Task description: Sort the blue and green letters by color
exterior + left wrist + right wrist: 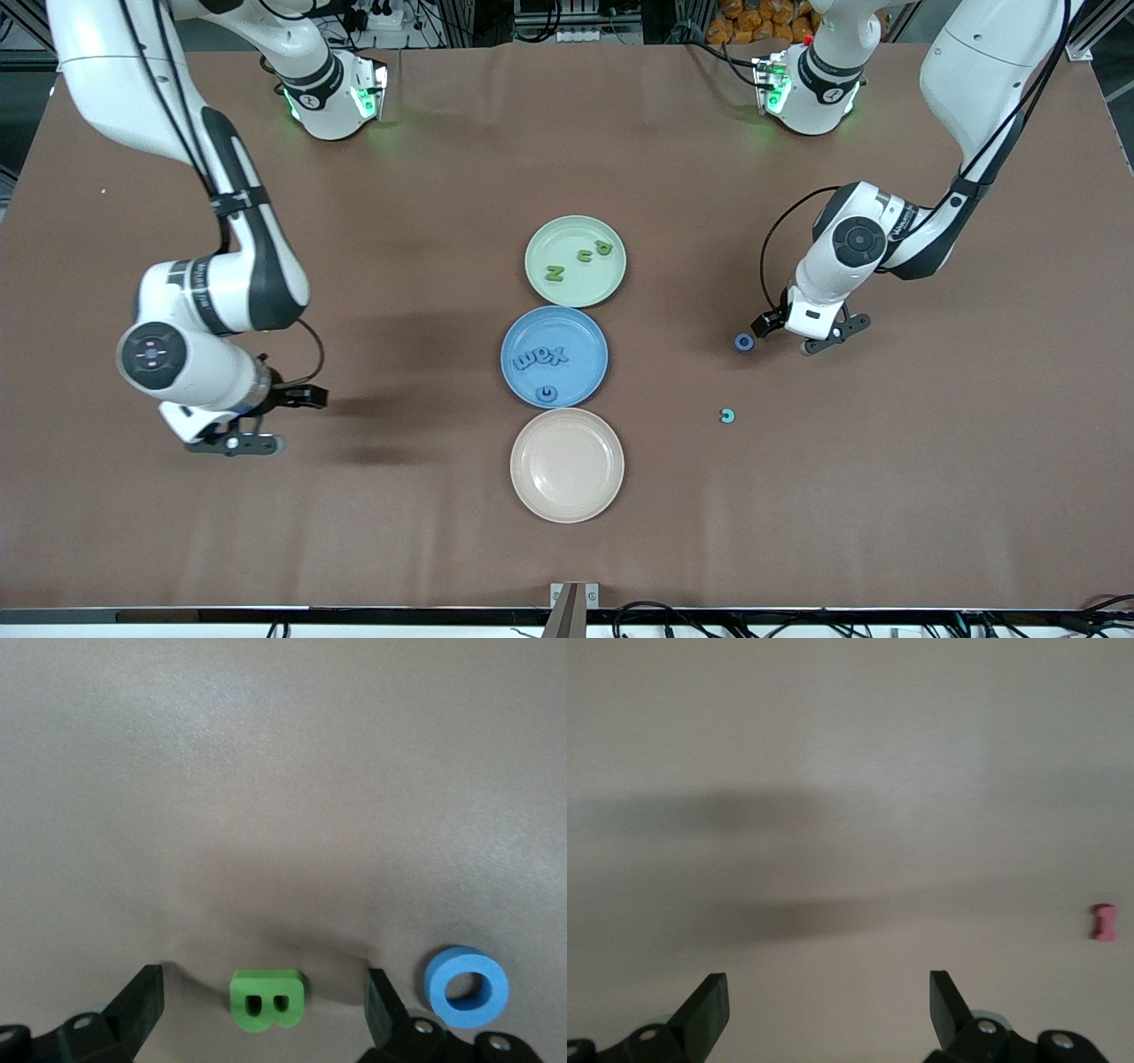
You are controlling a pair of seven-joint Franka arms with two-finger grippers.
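My left gripper (819, 338) is low over the table toward the left arm's end. Its fingers are open around a lime green letter B (267, 999) that lies on the cloth, not touching it; the gripper hides the B in the front view. In the left wrist view the gripper (264, 985) has a blue letter O (466, 986) just outside one finger; the O also shows in the front view (744, 342). The green plate (540, 239) holds three green letters (554, 273). The blue plate (585, 332) holds several blue letters (540, 357). My right gripper (232, 441) is moving, open and empty (828, 988).
An empty beige plate (567, 496) lies nearest the front camera, in line with the other two plates. A small teal C-shaped letter (727, 415) lies on the cloth, nearer the front camera than the O. A small dark pink letter I (1103, 921) shows in the right wrist view.
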